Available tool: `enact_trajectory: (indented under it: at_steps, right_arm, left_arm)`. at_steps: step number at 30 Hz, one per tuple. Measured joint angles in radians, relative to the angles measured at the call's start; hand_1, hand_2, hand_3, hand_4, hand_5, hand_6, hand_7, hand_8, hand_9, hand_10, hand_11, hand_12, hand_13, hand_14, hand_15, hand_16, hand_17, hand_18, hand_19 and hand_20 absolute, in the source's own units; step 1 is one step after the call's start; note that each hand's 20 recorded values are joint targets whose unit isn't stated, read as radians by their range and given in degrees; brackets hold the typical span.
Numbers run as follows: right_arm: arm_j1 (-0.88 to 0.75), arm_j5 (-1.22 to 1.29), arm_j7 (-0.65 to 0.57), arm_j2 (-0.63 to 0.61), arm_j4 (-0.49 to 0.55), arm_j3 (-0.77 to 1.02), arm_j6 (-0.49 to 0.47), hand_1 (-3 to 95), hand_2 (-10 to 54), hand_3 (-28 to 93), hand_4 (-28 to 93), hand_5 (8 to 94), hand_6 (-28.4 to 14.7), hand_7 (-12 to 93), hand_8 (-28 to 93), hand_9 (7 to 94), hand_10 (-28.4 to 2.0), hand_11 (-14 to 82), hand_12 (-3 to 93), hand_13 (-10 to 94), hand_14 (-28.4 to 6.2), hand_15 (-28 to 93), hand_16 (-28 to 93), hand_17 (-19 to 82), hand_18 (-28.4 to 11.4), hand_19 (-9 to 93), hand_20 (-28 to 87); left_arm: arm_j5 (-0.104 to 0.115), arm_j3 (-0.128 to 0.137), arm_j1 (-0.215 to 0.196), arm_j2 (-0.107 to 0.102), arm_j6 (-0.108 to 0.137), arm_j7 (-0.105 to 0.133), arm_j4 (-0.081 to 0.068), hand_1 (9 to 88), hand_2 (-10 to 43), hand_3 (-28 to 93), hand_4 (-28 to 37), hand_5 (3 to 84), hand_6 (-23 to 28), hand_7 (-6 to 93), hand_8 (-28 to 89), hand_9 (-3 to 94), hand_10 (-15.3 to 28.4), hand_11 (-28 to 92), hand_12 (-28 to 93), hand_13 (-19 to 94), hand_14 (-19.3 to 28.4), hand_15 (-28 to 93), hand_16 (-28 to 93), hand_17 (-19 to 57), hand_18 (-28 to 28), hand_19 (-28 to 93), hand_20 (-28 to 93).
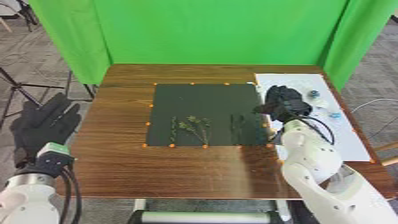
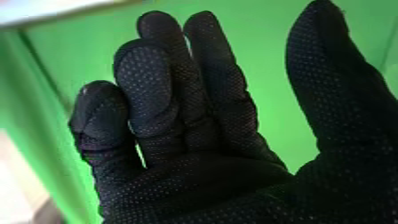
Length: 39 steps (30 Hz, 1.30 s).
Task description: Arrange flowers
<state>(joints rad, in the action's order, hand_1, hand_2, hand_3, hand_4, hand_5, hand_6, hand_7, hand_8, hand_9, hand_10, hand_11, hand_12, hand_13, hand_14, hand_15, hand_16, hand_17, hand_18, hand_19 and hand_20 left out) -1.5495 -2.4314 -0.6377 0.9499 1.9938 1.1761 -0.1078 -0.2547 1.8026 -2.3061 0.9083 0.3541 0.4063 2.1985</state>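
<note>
You look partway through, with the yellow-green sprig (image 1: pixel 192 120) on the dark mat (image 1: pixel 195 100) at lower centre, heads upward, long axis near vertical, and blue flowers (image 1: pixel 335 115) upper right seemingly left to place, your left hand (image 1: pixel 43 125) and right hand (image 2: pixel 204 185) empty, fingers open.

Sprigs (image 1: pixel 186 125) lie on the mat (image 1: pixel 195 100), blossoms (image 1: pixel 314 93) on the sheet (image 1: pixel 351 142) to its right.
</note>
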Motion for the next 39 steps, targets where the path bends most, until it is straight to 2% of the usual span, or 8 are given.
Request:
enact_trajectory:
  at_steps: [8,11,16,22,25,30,34,39]
  right_arm:
    - [-0.03,0.072,0.032,-0.076,-0.028,0.147,-0.23,36.0,-9.5,81,-28,46.4,-5.4,19,-12,45.4,-13.2,10.9,13.2,59,-14.8,74,29,33,-24.4,86,40]
    - [-0.045,0.061,0.035,-0.099,-0.056,0.158,-0.211,36.0,-9.5,82,-28,45.1,-5.0,19,-13,44.3,-12.9,10.7,13.0,58,-14.8,74,28,32,-24.1,85,41]
    - [-0.08,0.009,0.065,-0.103,-0.091,0.193,-0.191,38.0,-9.5,83,-28,41.5,-4.5,22,-14,41.9,-12.2,11.5,12.7,56,-14.6,74,27,31,-23.4,83,41]
    - [-0.081,0.037,0.081,-0.103,-0.167,0.174,-0.122,42.0,-9.5,84,-28,40.0,-4.1,24,-15,40.3,-11.4,13.9,11.5,57,-13.6,75,25,32,-23.0,83,41]
    - [-0.074,0.046,0.079,-0.102,-0.2,0.154,-0.117,44.6,-9.5,84,-28,42.1,-3.1,26,-17,43.4,-10.0,15.3,10.7,58,-12.7,74,26,33,-22.8,83,40]
    - [-0.048,0.045,0.072,-0.104,-0.229,0.121,-0.073,54.7,-9.5,76,-28,55.6,0.5,29,-17,62.0,-8.9,18.4,15.2,64,-8.8,65,38,36,-22.1,84,41]
    - [-0.032,0.035,0.059,-0.108,-0.242,0.107,-0.029,60.0,-9.5,70,-28,61.2,0.4,35,-5,74.3,-8.3,10.6,32.4,66,-7.8,64,42,37,-21.7,85,42]
    - [-0.033,0.026,0.047,-0.109,-0.251,0.096,0.016,61.1,-9.5,68,-28,67.4,1.1,46,5,82.5,-8.1,16.4,45.7,69,-8.6,65,41,39,-22.0,86,42]
  left_arm:
    - [0.001,0.021,-0.039,0.011,0.001,0.01,0.017,25.7,8.7,73,-28.3,39.0,7.7,20.9,-11,32.4,14.7,26,10,23,15.1,40,-9,-4.9,13.7,29,9]
    - [0.004,0.025,-0.055,0.012,0.004,0.013,0.019,25.6,8.9,72,-28.3,39.1,7.7,20.9,-11,32.5,14.7,26,10,23,15.1,40,-9,-4.9,13.7,29,9]
    - [0.047,0.021,-0.059,0.011,0.006,0.018,0.019,25.7,9.5,72,-28.3,39.7,7.9,21.1,-11,32.7,14.8,27,10,23,15.1,40,-9,-5.0,13.7,30,9]
    - [0.058,0.013,-0.06,0.009,0.017,0.026,0.019,25.7,9.8,72,-28.3,39.9,8.0,21.1,-11,33.1,14.9,27,9,23,15.2,41,-9,-4.9,13.7,30,9]
    - [0.06,0.017,-0.067,0.009,0.018,0.027,0.019,25.6,9.9,72,-28.3,40.0,8.0,21.0,-11,33.1,14.9,27,9,23,15.2,41,-10,-4.8,13.7,30,9]
    - [0.06,0.022,-0.074,0.01,0.018,0.027,0.019,25.6,10.0,72,-28.3,39.9,8.0,21.0,-11,33.2,15.0,27,9,23,15.2,41,-10,-4.8,13.7,30,9]
    - [0.06,0.02,-0.074,0.01,0.017,0.027,0.02,25.6,10.1,72,-28.3,40.0,8.0,20.9,-11,33.1,14.9,27,9,23,15.2,41,-10,-4.8,13.7,30,9]
    - [0.06,0.02,-0.074,0.011,0.017,0.028,0.02,25.6,10.3,72,-28.3,40.1,7.9,20.6,-11,33.1,14.9,27,9,23,15.4,41,-10,-4.8,13.7,30,9]
